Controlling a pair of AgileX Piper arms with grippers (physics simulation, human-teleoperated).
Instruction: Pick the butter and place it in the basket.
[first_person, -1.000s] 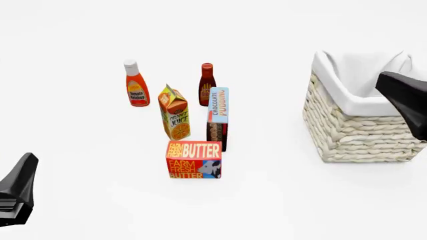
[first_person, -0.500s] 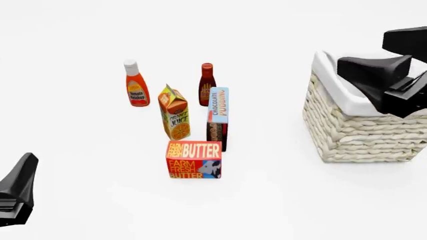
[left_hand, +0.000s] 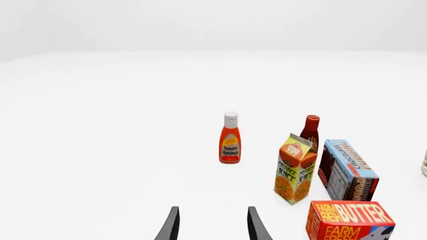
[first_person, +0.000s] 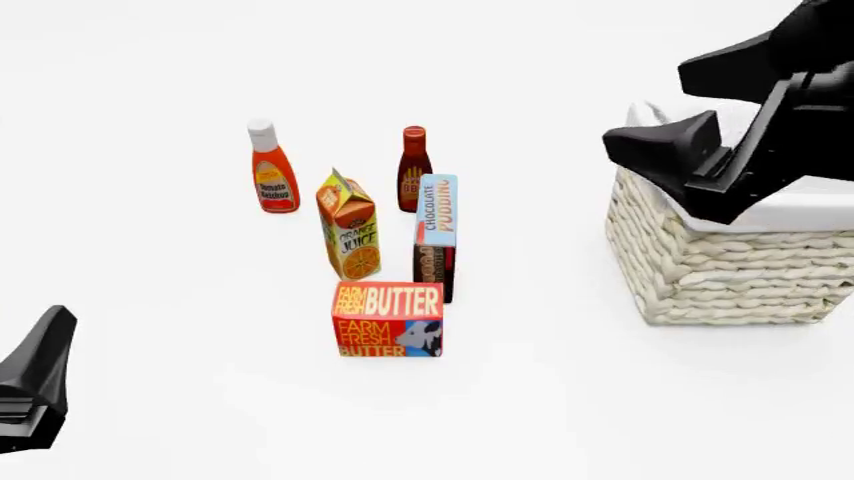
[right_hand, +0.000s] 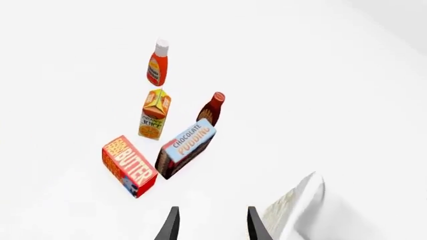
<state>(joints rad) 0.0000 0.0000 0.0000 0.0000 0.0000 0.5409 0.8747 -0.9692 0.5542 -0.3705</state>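
The left tool (first_person: 34, 385) sits low at the near left, fingers (left_hand: 171, 227) apart and empty. On the white counter (first_person: 174, 320) the butter (first_person: 387, 319) lies flat just before the chocolate pudding box (first_person: 435, 237), well left of the basket (first_person: 714, 255). The right tool (right_hand: 210, 225), parted and empty, hangs over the basket's left rim, its arm slanting down from the upper right.
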